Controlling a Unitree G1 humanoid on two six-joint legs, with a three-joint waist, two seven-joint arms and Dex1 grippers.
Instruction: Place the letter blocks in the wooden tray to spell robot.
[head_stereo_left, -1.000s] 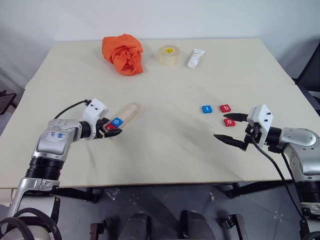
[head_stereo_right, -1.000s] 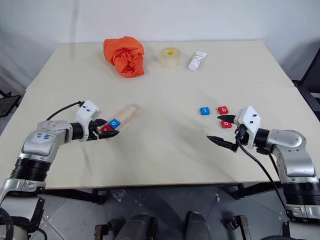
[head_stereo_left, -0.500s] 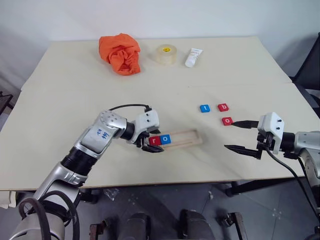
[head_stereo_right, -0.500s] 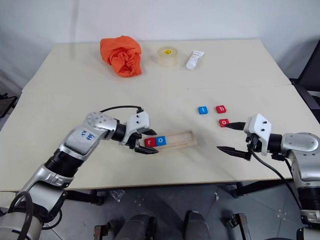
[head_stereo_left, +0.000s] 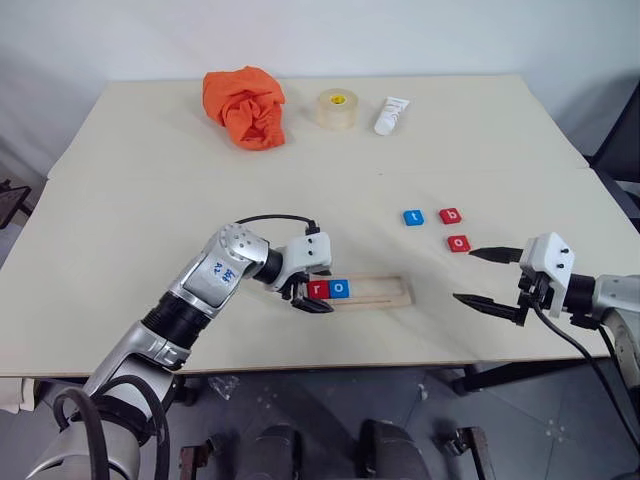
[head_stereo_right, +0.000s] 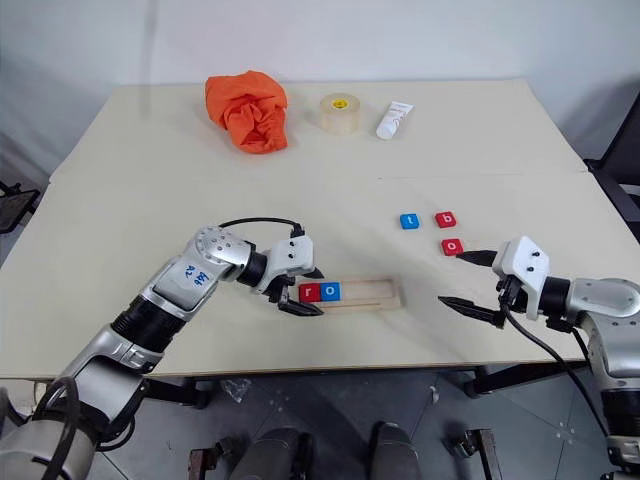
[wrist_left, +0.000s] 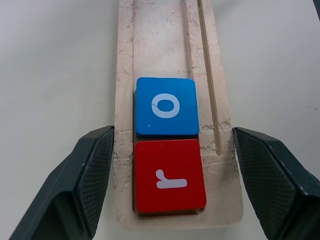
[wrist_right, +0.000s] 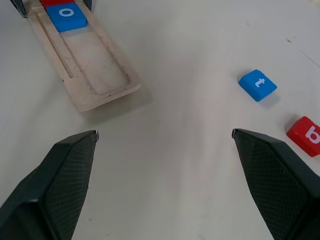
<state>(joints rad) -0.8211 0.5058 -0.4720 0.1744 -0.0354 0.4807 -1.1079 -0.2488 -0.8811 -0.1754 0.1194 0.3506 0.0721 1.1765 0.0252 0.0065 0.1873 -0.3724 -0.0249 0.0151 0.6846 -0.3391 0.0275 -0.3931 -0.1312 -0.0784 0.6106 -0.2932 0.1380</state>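
The wooden tray (head_stereo_left: 365, 292) lies crosswise, r and o seated at its left end. The right tool (head_stereo_left: 486, 277), released, sits nearest the red o block (head_stereo_left: 451, 215), just beyond the tray's empty right end. The left tool (head_stereo_left: 311, 296) straddles the tray's left end; contact unclear.

Five letter blocks lie on the table (head_stereo_left: 150, 190): three red, namely r (head_stereo_left: 318, 289), b (head_stereo_left: 450, 215) and o (head_stereo_left: 458, 243), and two blue, namely o (head_stereo_left: 340, 289) and t (head_stereo_left: 413, 217). There is one wooden tray (head_stereo_left: 380, 292), one orange cloth (head_stereo_left: 245, 106), one tape roll (head_stereo_left: 337, 109) and one white tube (head_stereo_left: 391, 116).
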